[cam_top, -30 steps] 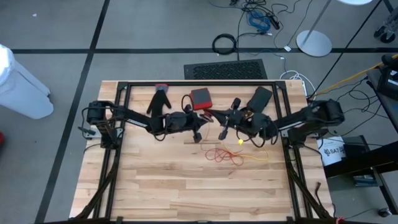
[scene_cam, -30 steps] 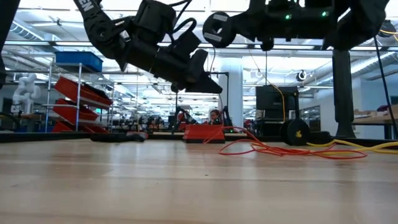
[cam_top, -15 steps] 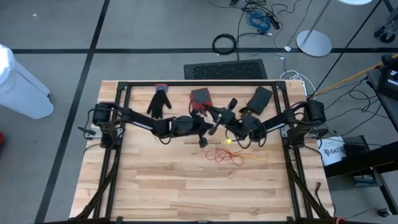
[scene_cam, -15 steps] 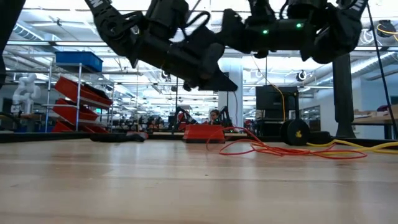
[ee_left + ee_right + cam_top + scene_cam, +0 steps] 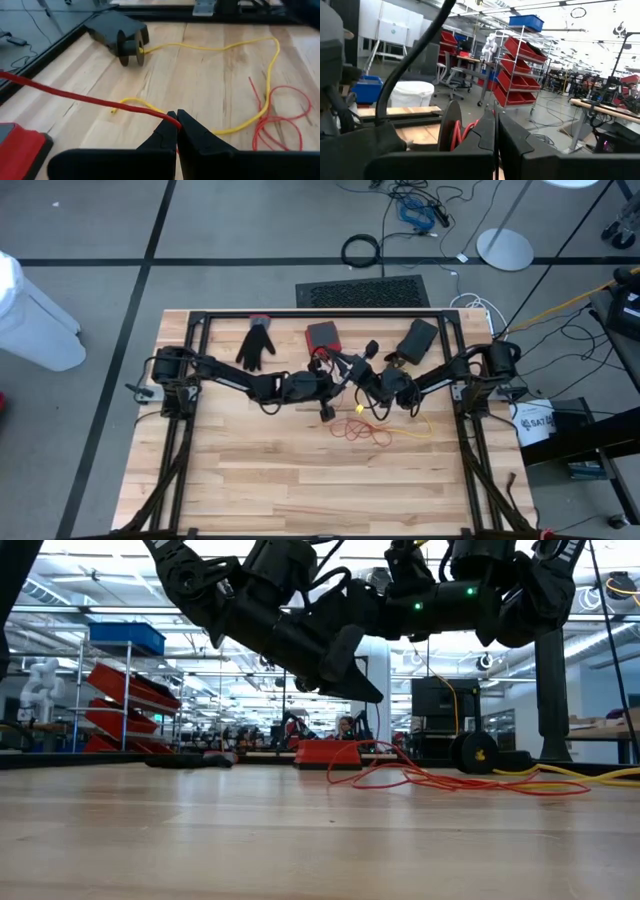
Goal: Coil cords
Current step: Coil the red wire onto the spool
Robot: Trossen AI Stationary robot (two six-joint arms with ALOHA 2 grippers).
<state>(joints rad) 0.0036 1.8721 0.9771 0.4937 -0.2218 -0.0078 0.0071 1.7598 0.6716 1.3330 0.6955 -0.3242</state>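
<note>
Red cord (image 5: 90, 102): a strand is pinched between the left gripper's closed fingertips and drawn taut away toward the red box; the rest lies in loose loops (image 5: 362, 430) on the table, mid-table toward the right.
Yellow cord (image 5: 210, 49): laid slack on the wood beside the red loops, running to a black spool (image 5: 131, 47).
Left gripper (image 5: 176, 125): held above mid-table, fingers pressed together on the red cord.
Right gripper (image 5: 496, 131): raised near the left one, fingers pressed together; a red strand is seen just beside them, but a hold cannot be told.
Red box (image 5: 322, 335): at the table's far edge.
Black glove (image 5: 257, 344): left of the box.
</note>
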